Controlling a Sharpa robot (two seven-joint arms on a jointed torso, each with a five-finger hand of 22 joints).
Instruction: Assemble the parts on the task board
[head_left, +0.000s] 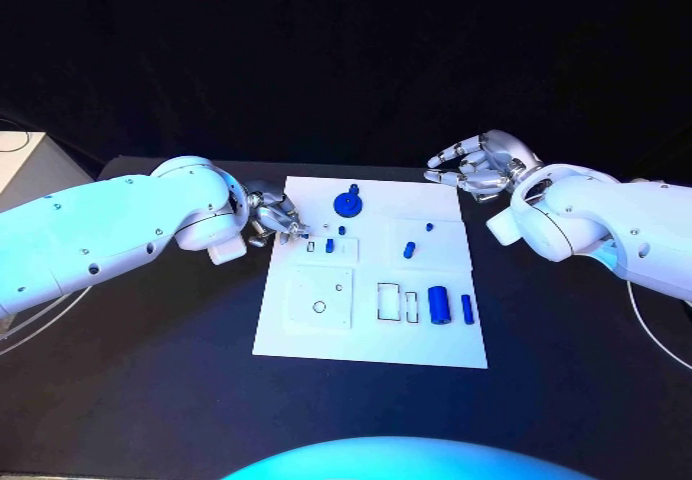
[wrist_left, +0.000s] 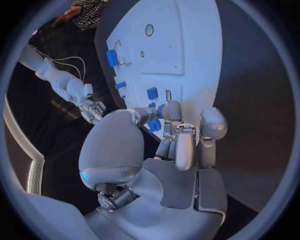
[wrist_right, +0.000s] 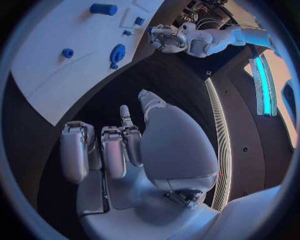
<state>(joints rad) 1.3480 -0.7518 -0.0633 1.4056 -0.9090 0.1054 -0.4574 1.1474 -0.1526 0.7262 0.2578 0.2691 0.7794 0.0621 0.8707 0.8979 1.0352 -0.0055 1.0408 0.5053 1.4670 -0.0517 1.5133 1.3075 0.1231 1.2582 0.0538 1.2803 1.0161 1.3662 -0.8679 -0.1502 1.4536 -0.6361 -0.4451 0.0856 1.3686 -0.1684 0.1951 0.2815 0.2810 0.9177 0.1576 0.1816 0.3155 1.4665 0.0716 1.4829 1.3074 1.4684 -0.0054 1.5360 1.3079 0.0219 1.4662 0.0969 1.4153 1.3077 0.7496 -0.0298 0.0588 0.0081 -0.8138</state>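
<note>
Most of the open room is on the near half of the counter (head_left: 144, 400), plus the dark strips on either side of the task board (head_left: 372, 350). The left hand (head_left: 271, 218) sits right at the board's left edge, crowding the small blue parts (head_left: 330, 244) there. The right hand (head_left: 483, 162) hangs off the far right corner, so the blue wheel-shaped part (head_left: 348, 203) has free space around it.

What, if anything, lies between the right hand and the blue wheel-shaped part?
Nothing visible: the right hand hangs off the board's far right corner, and only bare board separates it from the wheel part.
</note>
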